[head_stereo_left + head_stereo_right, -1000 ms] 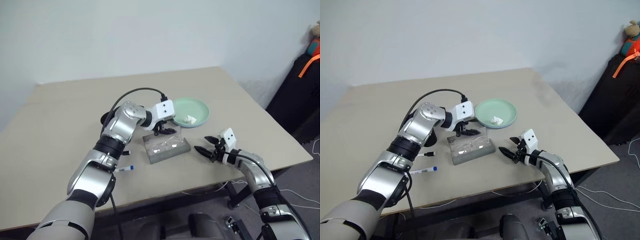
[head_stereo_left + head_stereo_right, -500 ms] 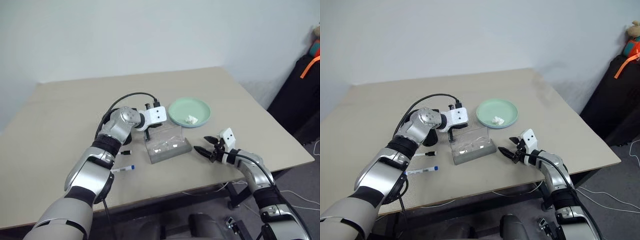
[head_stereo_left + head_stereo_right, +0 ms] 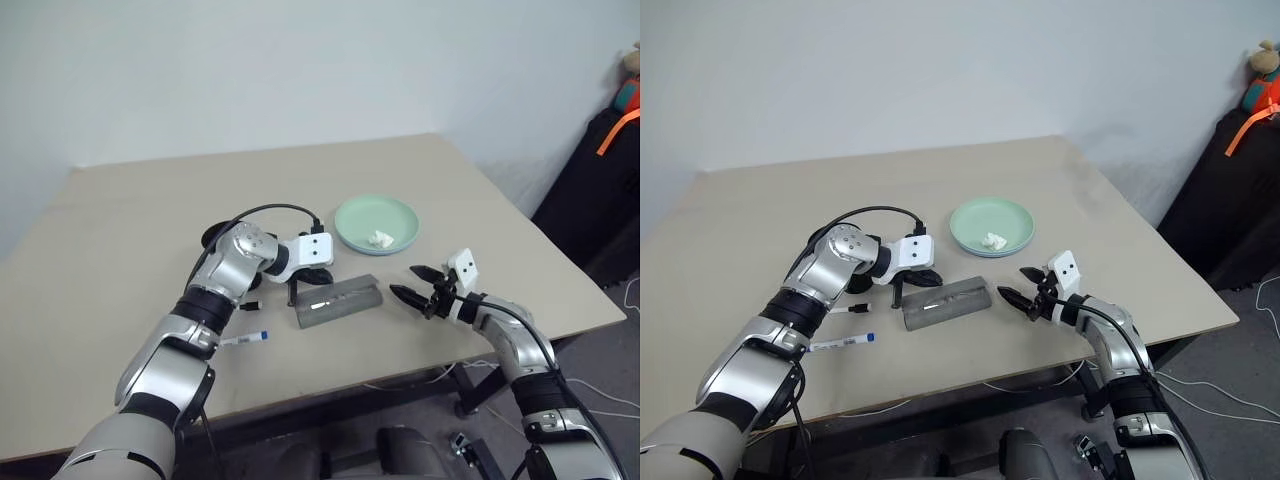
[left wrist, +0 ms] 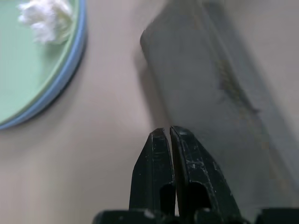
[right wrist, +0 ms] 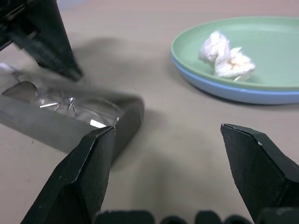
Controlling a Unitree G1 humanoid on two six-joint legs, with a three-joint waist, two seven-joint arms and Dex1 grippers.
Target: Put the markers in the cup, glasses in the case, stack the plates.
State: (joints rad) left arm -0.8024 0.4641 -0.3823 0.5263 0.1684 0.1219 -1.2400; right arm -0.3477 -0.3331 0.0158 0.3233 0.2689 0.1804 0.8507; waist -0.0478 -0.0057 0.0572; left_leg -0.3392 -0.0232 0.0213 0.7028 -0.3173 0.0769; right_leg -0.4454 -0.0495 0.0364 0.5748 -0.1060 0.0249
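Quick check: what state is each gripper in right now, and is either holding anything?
Left gripper: shut, holding nothing, beside the grey glasses case.
Right gripper: open, empty, just off the case's other end.

Cup mostly hidden behind the left arm; black-ended marker partly under it.

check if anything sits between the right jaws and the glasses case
Nothing visible does. The right gripper hovers open just beyond the end of the case, with only bare table in the gap. The stacked plates lie off to the far side, out of that line. The left gripper, shut, is at the case's other end.
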